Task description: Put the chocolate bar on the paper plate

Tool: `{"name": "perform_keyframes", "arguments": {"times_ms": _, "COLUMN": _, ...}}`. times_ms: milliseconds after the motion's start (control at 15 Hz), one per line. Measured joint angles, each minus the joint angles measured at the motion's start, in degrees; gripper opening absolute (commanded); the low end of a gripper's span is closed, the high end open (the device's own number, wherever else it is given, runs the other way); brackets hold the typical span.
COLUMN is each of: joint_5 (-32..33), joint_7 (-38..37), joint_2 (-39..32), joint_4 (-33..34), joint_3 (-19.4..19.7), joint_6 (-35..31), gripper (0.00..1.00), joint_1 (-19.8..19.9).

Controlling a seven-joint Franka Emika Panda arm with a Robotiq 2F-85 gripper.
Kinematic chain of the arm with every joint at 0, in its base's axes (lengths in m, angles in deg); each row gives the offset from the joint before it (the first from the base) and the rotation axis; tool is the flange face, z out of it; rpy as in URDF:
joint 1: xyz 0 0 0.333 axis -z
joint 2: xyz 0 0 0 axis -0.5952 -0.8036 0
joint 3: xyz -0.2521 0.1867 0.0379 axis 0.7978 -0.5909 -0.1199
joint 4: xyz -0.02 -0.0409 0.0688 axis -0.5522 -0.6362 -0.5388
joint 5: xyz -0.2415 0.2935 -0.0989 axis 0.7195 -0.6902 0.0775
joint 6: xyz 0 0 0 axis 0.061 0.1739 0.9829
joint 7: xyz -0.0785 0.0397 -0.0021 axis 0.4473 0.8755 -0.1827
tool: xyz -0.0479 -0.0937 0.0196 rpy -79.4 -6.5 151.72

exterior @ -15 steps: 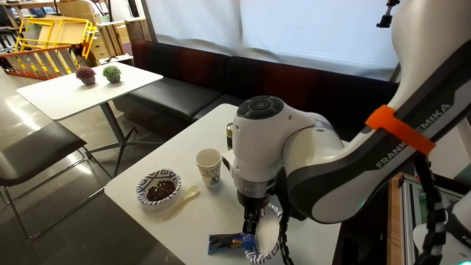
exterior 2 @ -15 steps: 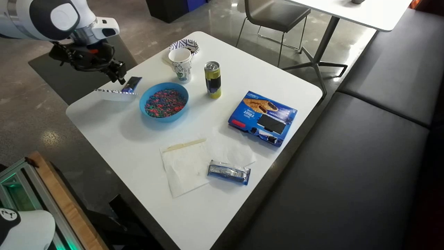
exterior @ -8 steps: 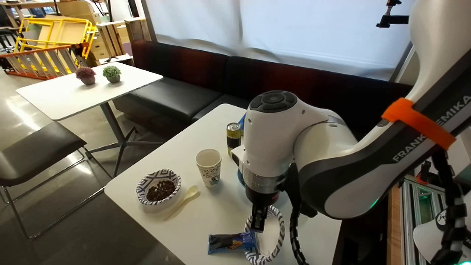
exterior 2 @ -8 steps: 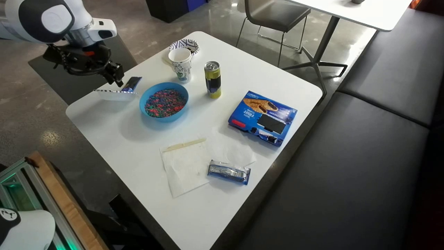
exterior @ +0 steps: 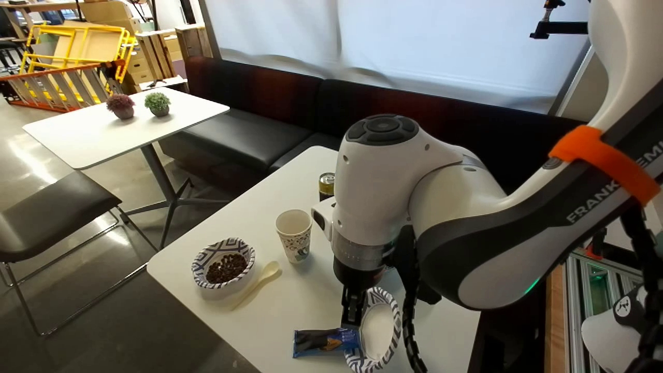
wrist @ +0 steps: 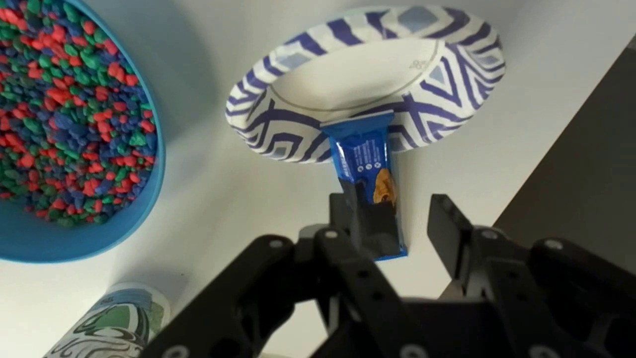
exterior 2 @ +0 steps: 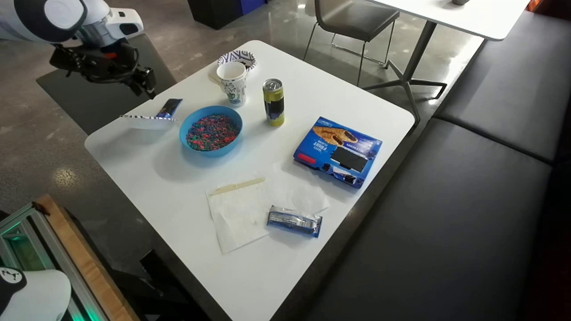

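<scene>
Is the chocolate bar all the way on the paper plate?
Only partly. In the wrist view, one end of the chocolate bar overlaps the paper plate; the rest sticks out past its edge.

A dark upholstered bench point(exterior 2: 464, 214) runs alongside the white surface point(exterior 2: 178, 191) below a pale panel point(exterior: 445, 46), while a white pedestal table point(exterior: 123, 133) and a metal-framed chair point(exterior: 57, 212) stand on a polished, light-reflecting floor point(exterior 2: 49, 156), with an orange-railed ladder point(exterior: 66, 87) and a yellow frame point(exterior: 77, 27) located in the background
</scene>
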Motion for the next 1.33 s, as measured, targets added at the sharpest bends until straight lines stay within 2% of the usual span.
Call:
{"name": "perform_keyframes", "arguments": {"times_ms": 400, "joint_5": 0.2, "joint_7": 3.1, "joint_2": -4.1, "joint_4": 4.1, "joint_3": -0.4, "joint_6": 0.5, "gripper": 0.53, "joint_1": 0.0}}
{"name": "perform_keyframes", "arguments": {"times_ms": 467, "joint_5": 0.4, "joint_7": 3.5, "joint_2": -5.6, "joint_4": 5.4, "joint_3": -0.3, "joint_6": 1.1, "gripper": 0.58, "joint_1": 0.0}}
{"name": "perform_keyframes", "arguments": {"times_ms": 600, "joint_5": 1.2, "joint_7": 4.4, "joint_2": -9.0, "joint_4": 8.1, "joint_3": -0.2, "joint_6": 2.3, "gripper": 0.62, "joint_1": 0.0}}
{"name": "perform_keyframes", "arguments": {"times_ms": 667, "joint_5": 1.8, "joint_7": 4.7, "joint_2": -10.8, "joint_4": 9.6, "joint_3": -0.1, "joint_6": 3.2, "gripper": 0.68, "joint_1": 0.0}}
{"name": "perform_keyframes", "arguments": {"times_ms": 1000, "joint_5": 4.4, "joint_7": 6.6, "joint_2": -19.1, "joint_4": 17.4, "joint_3": 0.6, "joint_6": 7.4, "gripper": 0.68, "joint_1": -0.2}}
{"name": "perform_keyframes", "arguments": {"times_ms": 1067, "joint_5": 4.8, "joint_7": 7.0, "joint_2": -20.5, "joint_4": 18.8, "joint_3": 0.7, "joint_6": 8.1, "gripper": 0.65, "joint_1": -0.3}}
{"name": "perform_keyframes", "arguments": {"times_ms": 1333, "joint_5": 5.8, "joint_7": 8.3, "joint_2": -24.4, "joint_4": 23.4, "joint_3": 0.7, "joint_6": 10.4, "gripper": 0.64, "joint_1": -1.1}}
